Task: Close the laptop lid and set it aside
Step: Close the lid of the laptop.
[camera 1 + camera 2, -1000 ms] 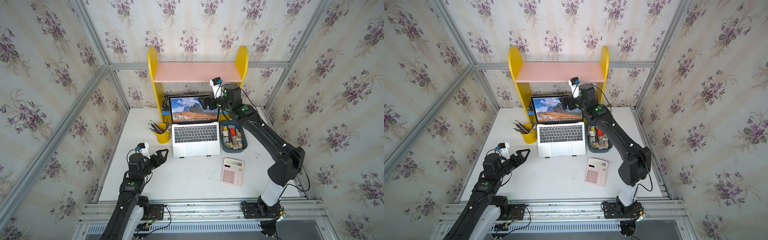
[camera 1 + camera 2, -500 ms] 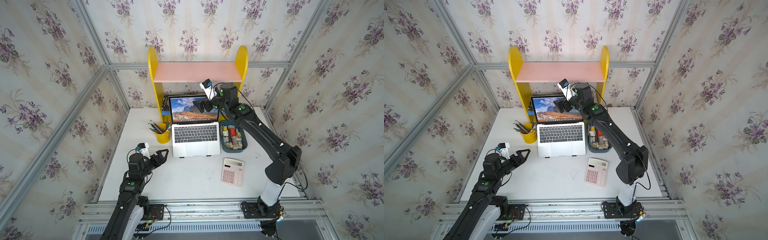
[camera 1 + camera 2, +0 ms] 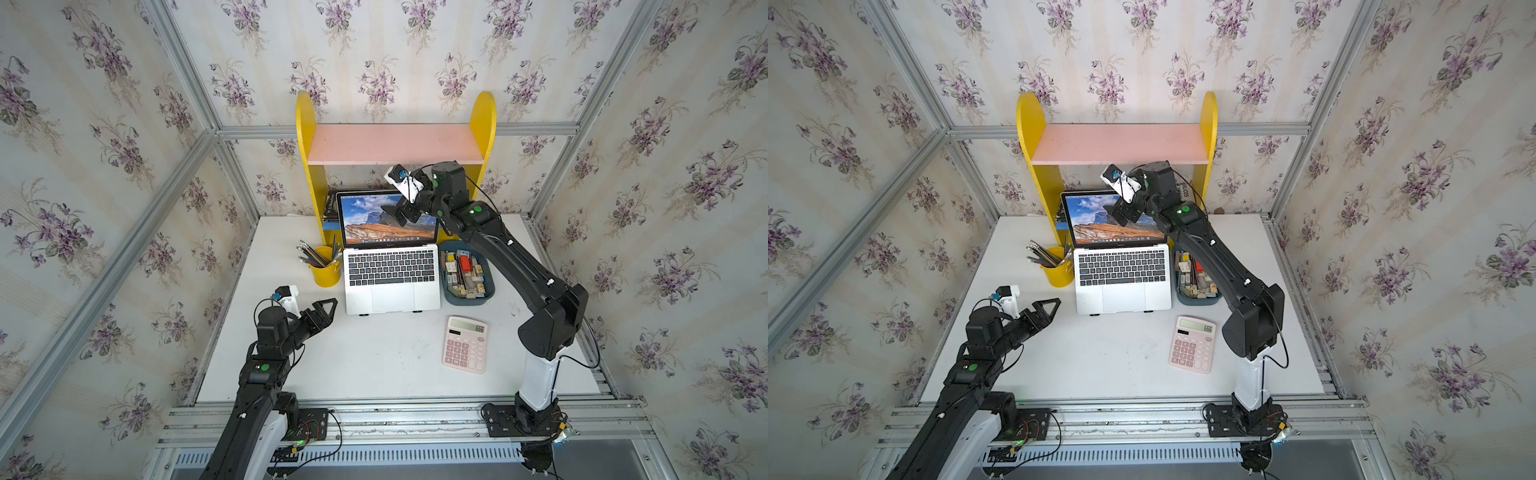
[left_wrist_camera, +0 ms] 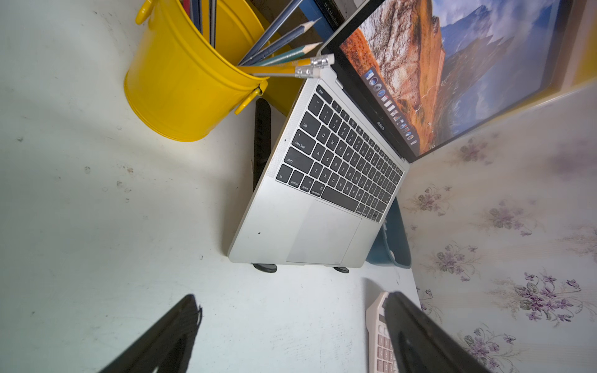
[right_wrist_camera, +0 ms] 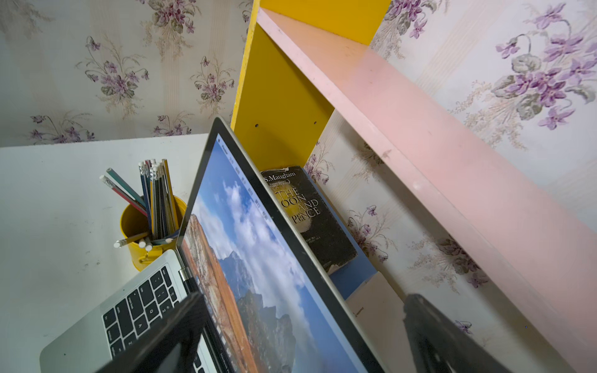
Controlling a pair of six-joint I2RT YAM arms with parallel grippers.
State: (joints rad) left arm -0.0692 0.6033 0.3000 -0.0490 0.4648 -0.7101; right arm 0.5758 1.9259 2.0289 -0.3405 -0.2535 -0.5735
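Matte-black left arm (image 3: 257, 399) and right arm (image 3: 515, 262), white lower links (image 3: 538, 378), green dots (image 3: 478, 209), looping black cables (image 3: 598, 353), white wrist cameras (image 3: 401, 176).

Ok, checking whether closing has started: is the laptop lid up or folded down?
Up, open. The laptop lid stands raised off the keyboard, its mountain screen showing; the right hand, open, straddles its top edge.

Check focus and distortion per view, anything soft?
In both top views: even light, all sharp, strong wide-angle perspective. Left wrist: laptop keys crisp, left gripper a dark blur up close. Right wrist: laptop lid and book title sharp, right gripper out of focus.
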